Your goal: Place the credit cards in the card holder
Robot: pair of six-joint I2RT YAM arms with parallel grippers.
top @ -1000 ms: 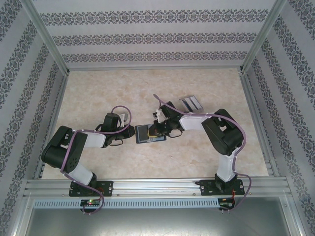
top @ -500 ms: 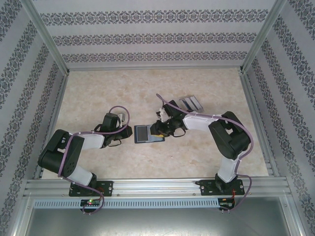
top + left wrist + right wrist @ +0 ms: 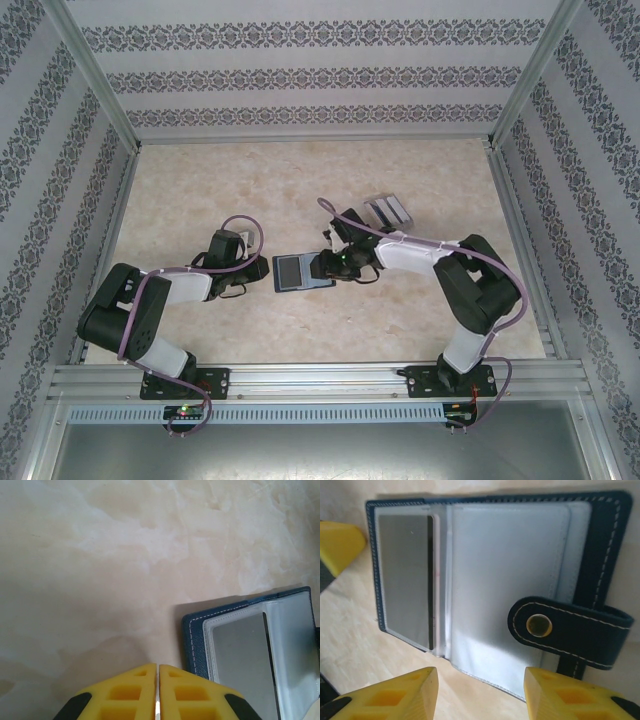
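Two end effectors flanked the open card holder (image 3: 300, 271) on the bench (image 3: 200, 190).
Card holder lay flat; looked light, soft, sleeves likely floppy and slick, so best pinned at the stitched edge. Right end effector (image 3: 480, 676) gaped wide, empty, over its near edge; left end effector (image 3: 158, 672) pinched closed, empty, just beside it. Grey card (image 3: 405, 575) sat sleeved.

Pale marbled table (image 3: 200, 190), beige with cream veining, running wall to wall. Right at the centre of the frame the navy card holder (image 3: 300, 271) lies flat and opened out, clear sleeves facing up, its strap (image 3: 570, 625) with the snap button (image 3: 539, 625) lying across the inside. Up and to the right, apart from it, a clear slotted case (image 3: 388, 211) sits on the bare surface.
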